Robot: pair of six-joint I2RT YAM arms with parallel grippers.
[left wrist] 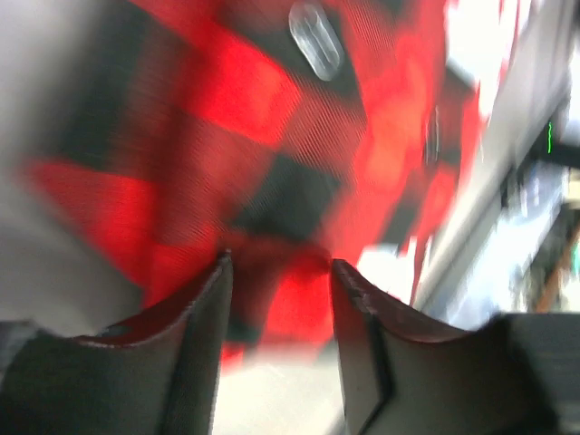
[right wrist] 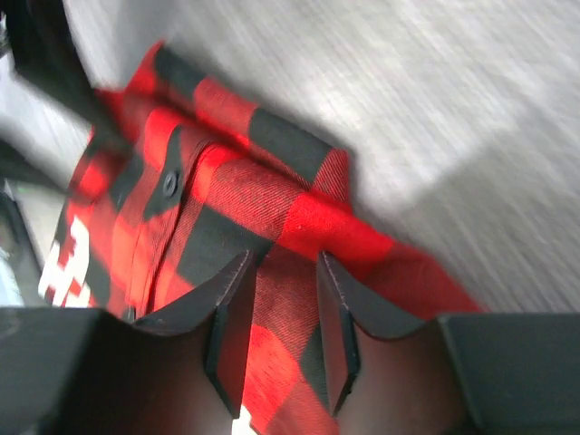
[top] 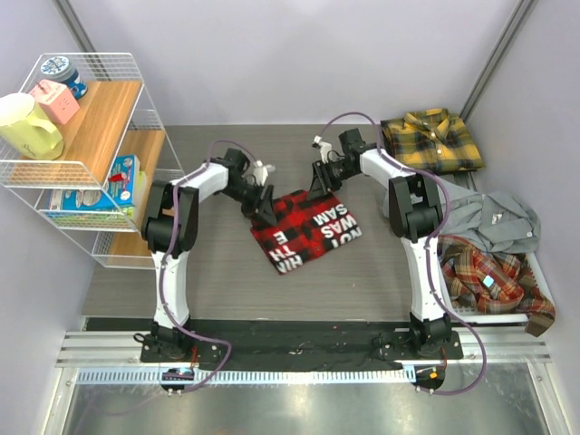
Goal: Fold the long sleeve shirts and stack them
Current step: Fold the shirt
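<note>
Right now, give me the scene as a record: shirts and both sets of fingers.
red shirt: folded, centre, lettering up
left fingers: part open at red shirt, its far-left edge
right fingers: part open at red shirt, its far-right edge
yellow shirt: folded, far-right corner
grey shirt: crumpled, right side
orange-brown shirt: crumpled, just nearer than grey

The check shirt [top: 306, 231] is red and black with white block lettering, against a dark grey counter [top: 217, 272]. The yellow plaid shirt [top: 432, 140] carries black bars, the grey shirt [top: 494, 220] is plain, and the orange-brown plaid shirt [top: 489, 276] shows darker red and pale lines.
</note>
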